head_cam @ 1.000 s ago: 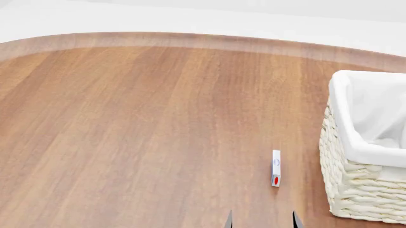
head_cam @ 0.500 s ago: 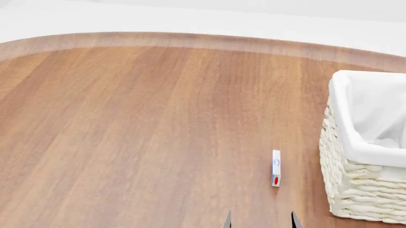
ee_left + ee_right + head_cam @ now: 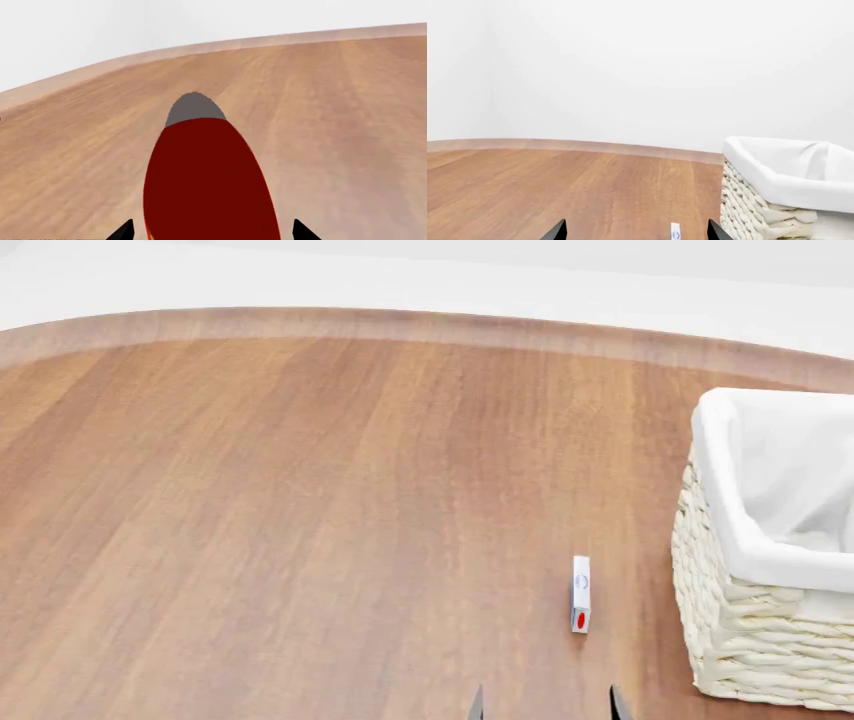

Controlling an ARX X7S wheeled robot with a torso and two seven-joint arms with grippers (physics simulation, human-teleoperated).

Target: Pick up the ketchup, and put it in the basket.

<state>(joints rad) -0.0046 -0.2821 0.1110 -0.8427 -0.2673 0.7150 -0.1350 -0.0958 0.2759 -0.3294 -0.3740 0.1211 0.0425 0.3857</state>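
Head view, bottom edge, right of centre: 2 dark fingertips of a gripper (image 3: 543,704) poke into frame with a wide gap of bare wood between them. The spacing matches the right wrist view, so this reads as the right gripper (image 3: 636,231), jaws spread apart, holding nothing.

Just beyond those tips, lower right of the head view: a small white box (image 3: 581,607) with a red spot at its near end lies flat on the wooden table (image 3: 307,500). In the right wrist view it shows as a white sliver at the bottom edge, between the 2 fingertips but farther out.

Right edge of the head view: the basket (image 3: 761,640), cream wicker with a white liner folded over the rim, stands on the table near the box and apart from it. Only its left part is in frame. In the right wrist view it sits at the lower right (image 3: 760,212).

Left wrist view, bottom centre: the ketchup (image 3: 207,185) fills the space between the 2 fingertips of the left gripper (image 3: 212,231), a dark red body running away from the camera with a grey-looking cap at the far end. Cannot tell whether the jaws press on it; contact is out of frame. Wood grain beyond it, then the table's curved far edge.

Far: plain white wall.
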